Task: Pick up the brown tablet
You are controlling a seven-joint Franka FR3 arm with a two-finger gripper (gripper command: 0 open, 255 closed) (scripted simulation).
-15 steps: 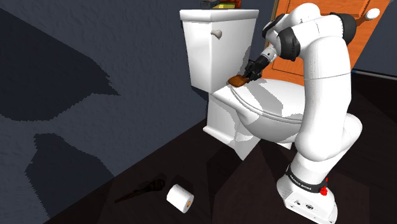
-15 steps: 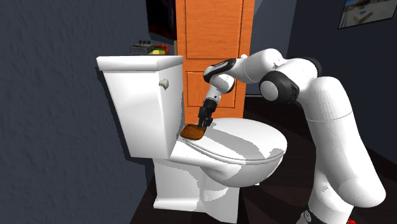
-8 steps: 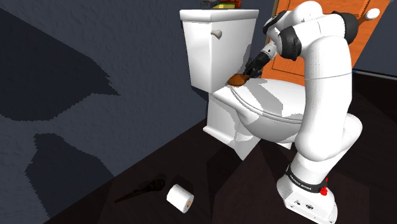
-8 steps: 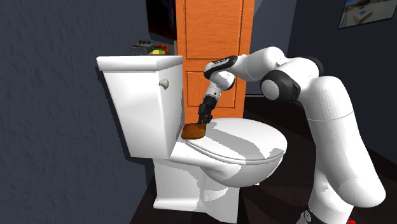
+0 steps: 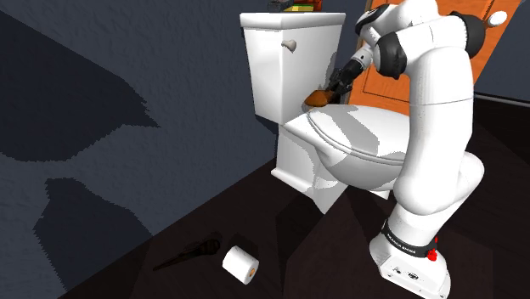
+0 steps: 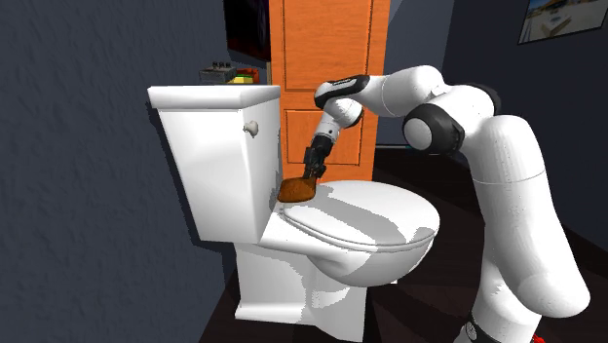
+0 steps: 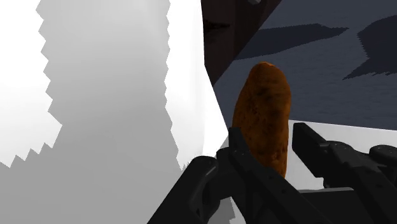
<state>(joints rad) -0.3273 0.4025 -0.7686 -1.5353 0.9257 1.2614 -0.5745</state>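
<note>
Gripper (image 6: 310,177) is clamped on the brown tablet (image 6: 295,190), which hangs higher above the toilet lid (image 6: 362,222) than 1 second ago, just left of frame centre beside the tank (image 6: 222,156). Shoulder view adds a toilet roll (image 5: 239,264) on the floor, lower left. In the wrist view the tablet's long axis runs out past the fingertips.
</note>
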